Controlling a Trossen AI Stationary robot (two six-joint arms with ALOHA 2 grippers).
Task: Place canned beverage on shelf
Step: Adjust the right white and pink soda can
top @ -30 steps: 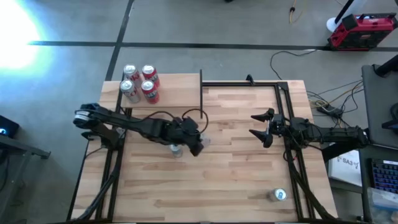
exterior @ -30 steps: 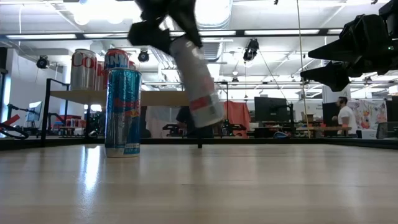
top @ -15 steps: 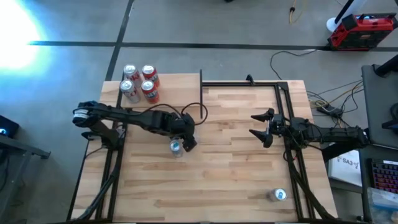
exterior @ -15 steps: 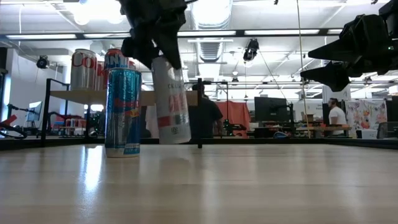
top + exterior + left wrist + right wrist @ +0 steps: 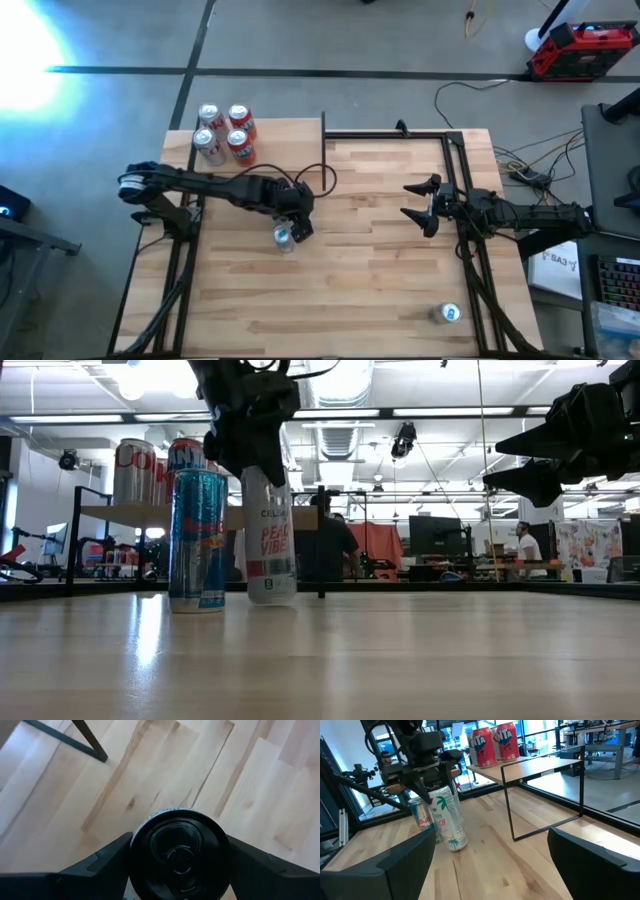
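Note:
A white canned beverage (image 5: 270,545) stands nearly upright beside a blue can (image 5: 197,540) near the table's middle, with my left gripper (image 5: 250,440) shut on it from above. In the high view the gripper (image 5: 297,222) hides the white can, and only the blue can's top (image 5: 283,236) shows. The shelf (image 5: 270,140), a pale board on thin black legs, stands at the table's far left and carries several red and silver cans (image 5: 225,133). My right gripper (image 5: 418,205) waits open at the table's right side. My left gripper pinches the white can's top end (image 5: 180,851) between its two fingers (image 5: 102,865), one on each side just below the rim. The fingers come from above, slanting down. The can leans a little (image 5: 447,820). Whether its bottom (image 5: 271,600) touches the table I cannot tell.
One more can (image 5: 447,314) stands at the table's near right corner. The shelf's black leg (image 5: 509,802) stands close to the held can, on its far side. A black frame (image 5: 455,160) runs along the table's right and far edges. People move in the room behind.
My left gripper has gone toward the table's left edge and a little down, rolling its wrist. The white can, tilted and clear of the table a second ago, has swung nearly upright and come down beside the blue can.

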